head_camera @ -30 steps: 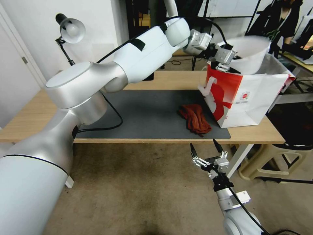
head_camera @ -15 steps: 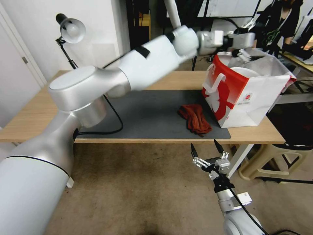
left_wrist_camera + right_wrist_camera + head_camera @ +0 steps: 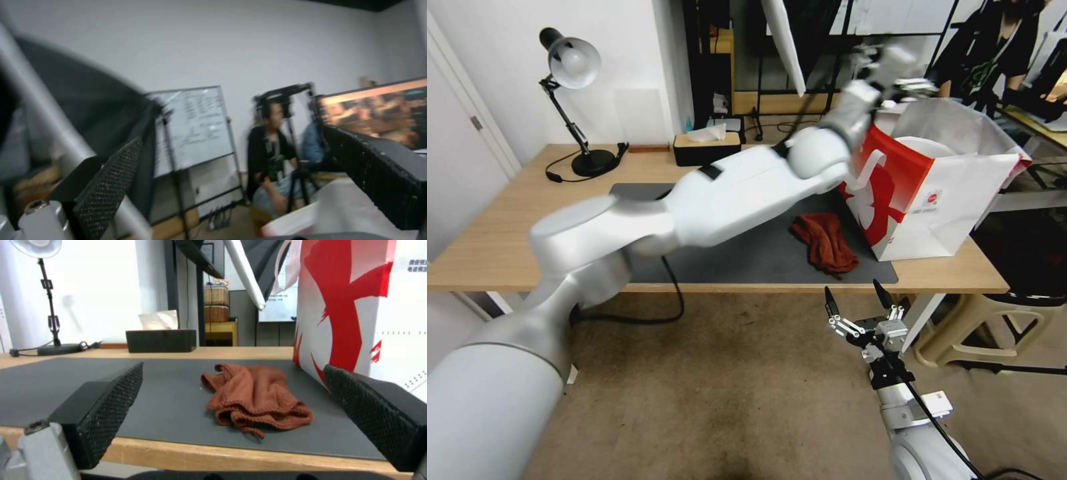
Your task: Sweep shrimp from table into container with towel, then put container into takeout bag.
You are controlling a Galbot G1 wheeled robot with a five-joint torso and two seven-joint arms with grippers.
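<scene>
Left end effector: raised above the takeout bag, pads spread, empty. Container: inside the bag, below it. Right end effector: spread, just in front of the bench edge; towel just beyond it.

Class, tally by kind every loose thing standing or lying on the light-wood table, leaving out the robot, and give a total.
Red and white boxy takeout bag: 1
Round white plastic container, inside the bag: 1
Rust-brown soft towel: 1
Large dark grey mat: 1
Black tissue box: 1
Black desk lamp: 1
Flat reddish-brown item by the wall: 1
Total: 7
</scene>
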